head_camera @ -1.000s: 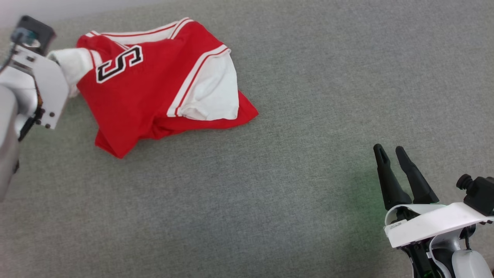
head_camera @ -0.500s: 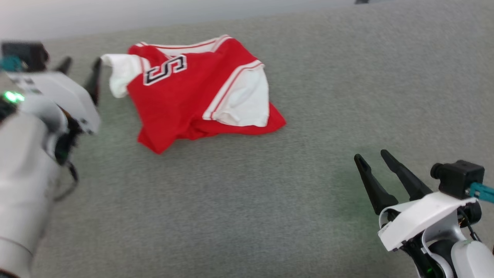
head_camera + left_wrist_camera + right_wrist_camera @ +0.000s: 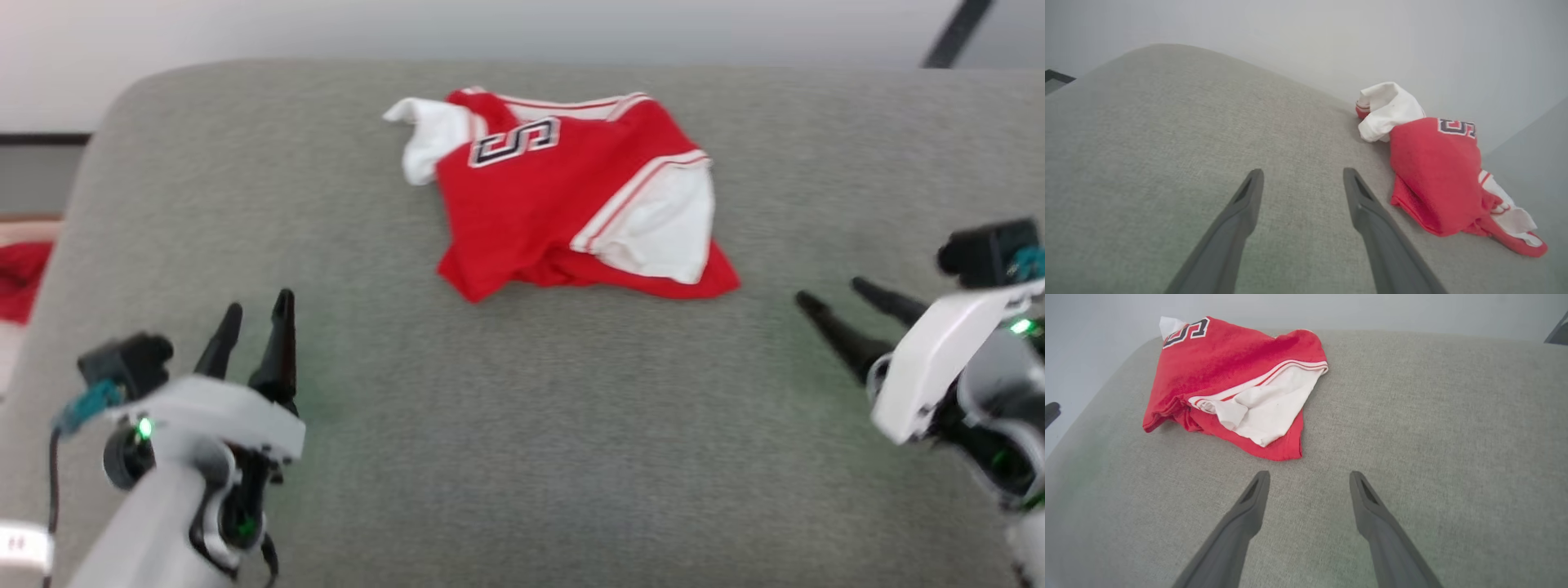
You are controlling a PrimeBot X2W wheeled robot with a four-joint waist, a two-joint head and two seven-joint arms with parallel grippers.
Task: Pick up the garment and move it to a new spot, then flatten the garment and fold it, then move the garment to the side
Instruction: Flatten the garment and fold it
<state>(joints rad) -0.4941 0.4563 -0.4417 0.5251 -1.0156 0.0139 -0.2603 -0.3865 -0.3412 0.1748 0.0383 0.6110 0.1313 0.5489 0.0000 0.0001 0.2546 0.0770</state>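
Where the grey worktop rounds off at its left corner, a bit of plain red cloth lies beyond the edge, cut off by the side of the head view.

Next comes the left claw, at the near left over bare grey fabric. Its two dark fingers point toward the far side and stand apart with nothing between them. A small green light glows on the wrist behind it. In the left wrist view the shirt lies ahead and to the right of these fingers, well clear of them.

The garment sits in the far middle of the worktop, close to the far edge, crumpled rather than spread. One white sleeve is bunched up at its far left corner, and a black-and-white printed character faces up just right of that. The red body runs down to a folded point at the near left. A second white sleeve with striped trim lies open across the right side.

On the right, the right claw points left and away, toward the shirt's near right corner. Its fingers are spread wide and empty, near the hem but not touching it.
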